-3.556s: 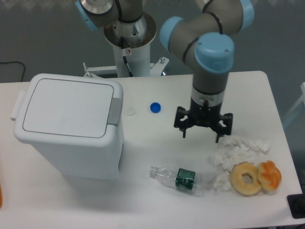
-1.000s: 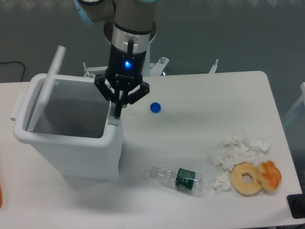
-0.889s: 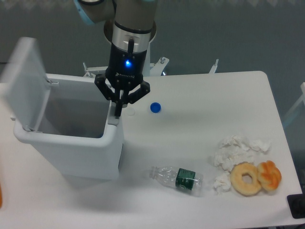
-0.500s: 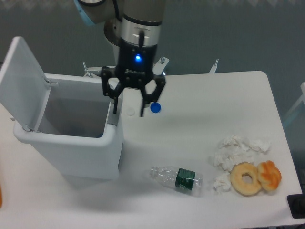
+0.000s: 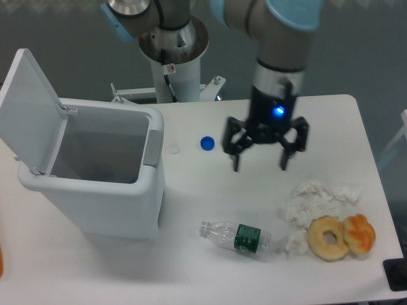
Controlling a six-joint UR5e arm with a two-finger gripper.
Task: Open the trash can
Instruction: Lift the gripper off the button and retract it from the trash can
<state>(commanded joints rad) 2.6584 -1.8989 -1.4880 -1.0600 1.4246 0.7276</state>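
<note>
Trash can lid up; opening step judged done; tool spread wide, nothing gripped.

L to R: trash can [image 5: 95, 184] stands at left of counter [image 5: 210, 279]; white lid [image 5: 32, 108] is tilted up and back on its hinge at far-left edge, interior exposed, grey push tab [image 5: 152, 147] on right rim left untouched; next move is judged to need only a clear stand-off from the bin, no further press on the tab; small white cap [image 5: 173, 149] and blue cap [image 5: 206, 143] lie near the bin; tool [image 5: 260, 162] hangs over mid-counter, well apart from the bin; bottle [image 5: 240, 237], tissues [image 5: 316, 198], donuts [image 5: 341, 236] at right. Hidden/unclear: bin bottom shadowed, contents cannot be told; orange obj. at left edge and dark obj. at bottom-right corner cut off; arm upper links out of frame.
</note>
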